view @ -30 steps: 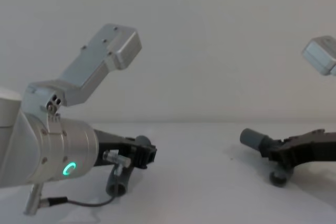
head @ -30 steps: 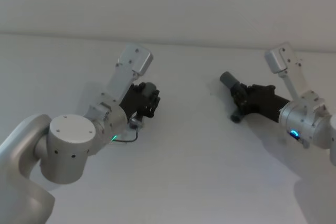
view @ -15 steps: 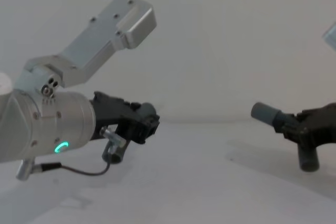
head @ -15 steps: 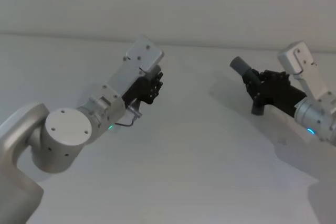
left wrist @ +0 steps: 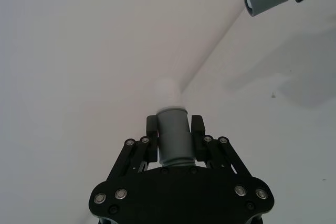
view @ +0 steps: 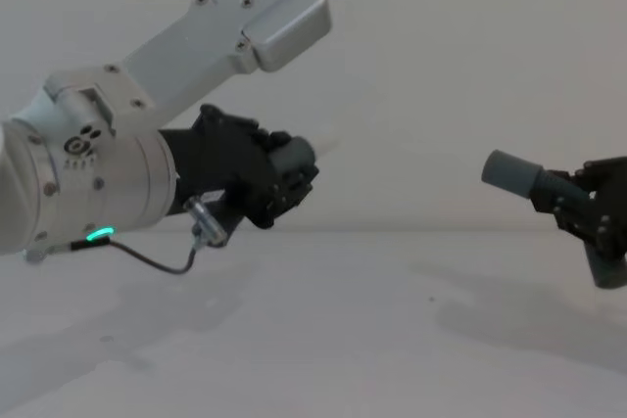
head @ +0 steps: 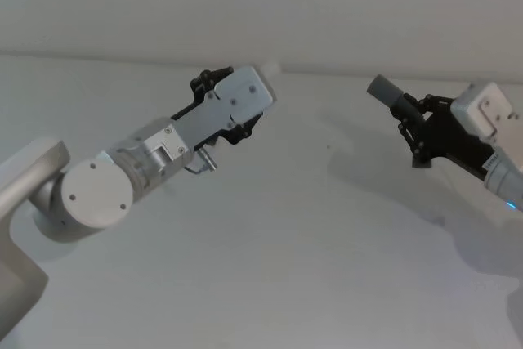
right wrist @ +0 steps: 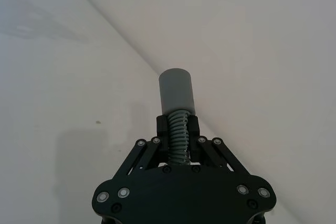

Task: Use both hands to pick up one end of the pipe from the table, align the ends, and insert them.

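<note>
White table [head: 286, 251] met a bare pale wall [head: 327, 6]. Two grey pipe pieces hung above it, well apart, one in each of two grippers. The left gripper's [left wrist: 174, 124] fingers [left wrist: 152, 140] pinched the white-tipped piece [left wrist: 174, 145], and the right gripper's [right wrist: 177, 124] pinched the elbow [right wrist: 177, 90].
</note>
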Robot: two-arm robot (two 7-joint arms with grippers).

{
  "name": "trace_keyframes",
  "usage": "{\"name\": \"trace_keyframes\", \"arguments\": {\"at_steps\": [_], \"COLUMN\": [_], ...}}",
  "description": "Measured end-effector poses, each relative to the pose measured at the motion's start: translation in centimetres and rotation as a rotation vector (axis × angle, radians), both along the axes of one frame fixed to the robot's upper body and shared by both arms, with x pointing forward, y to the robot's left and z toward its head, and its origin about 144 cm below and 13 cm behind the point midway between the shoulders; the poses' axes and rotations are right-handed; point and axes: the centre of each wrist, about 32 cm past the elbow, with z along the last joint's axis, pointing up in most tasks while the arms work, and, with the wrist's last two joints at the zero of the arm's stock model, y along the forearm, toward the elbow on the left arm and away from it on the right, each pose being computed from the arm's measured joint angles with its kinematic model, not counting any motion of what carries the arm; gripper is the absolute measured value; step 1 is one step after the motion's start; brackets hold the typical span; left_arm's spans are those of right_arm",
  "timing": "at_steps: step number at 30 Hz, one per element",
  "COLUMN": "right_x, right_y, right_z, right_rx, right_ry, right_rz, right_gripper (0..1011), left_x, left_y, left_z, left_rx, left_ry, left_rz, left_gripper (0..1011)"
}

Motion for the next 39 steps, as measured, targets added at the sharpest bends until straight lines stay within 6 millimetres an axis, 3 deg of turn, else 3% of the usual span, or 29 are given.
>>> {"name": "trace_keyframes", "arguments": {"at_steps": [26,39], "right_x": [1.0,1.7], "right_y": [-5.2,-6.3], "right_z": [1.3,2.0], "right_rx": [-0.347,-0.451], "right_ry": [-0.464,-0.594], "right_rz": [0.357,0.470], "right_gripper": [197,195], "left_x": [2.9,4.5], "left_y": [2.1,2.7], "left_z": [2.5,4.4], "left_rx": [0.412,0.611], "left_ry": [-0.456,-0.677], "left_rz": [-0.359,-0.540], "left_gripper": [369,369]}}
